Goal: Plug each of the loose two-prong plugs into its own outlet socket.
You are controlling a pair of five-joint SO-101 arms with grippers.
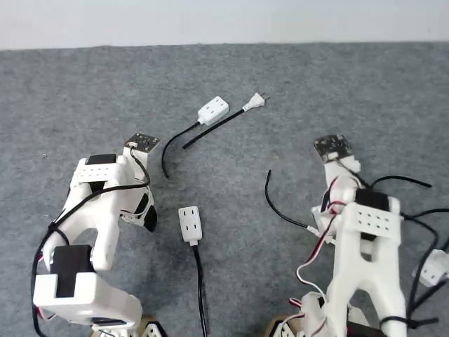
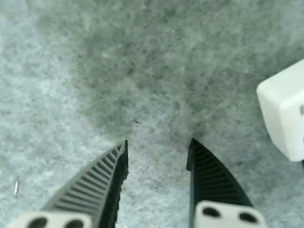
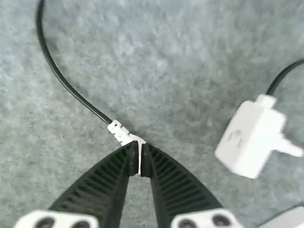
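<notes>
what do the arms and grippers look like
Both arms are white plastic shells with black motor blocks. The left arm carries black cables; the right arm red, white and black wires. The left gripper and right gripper have black ribbed tapering fingers on pale bases with round holes.

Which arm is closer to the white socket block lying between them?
Left. The left gripper sits open just beside the socket block, not touching it. The right gripper is farther off on its other side, shut above a small plug.

A robot lab bench: grey felt tabletop [image 1: 70, 91], plain white wall [image 1: 224, 21].
</notes>
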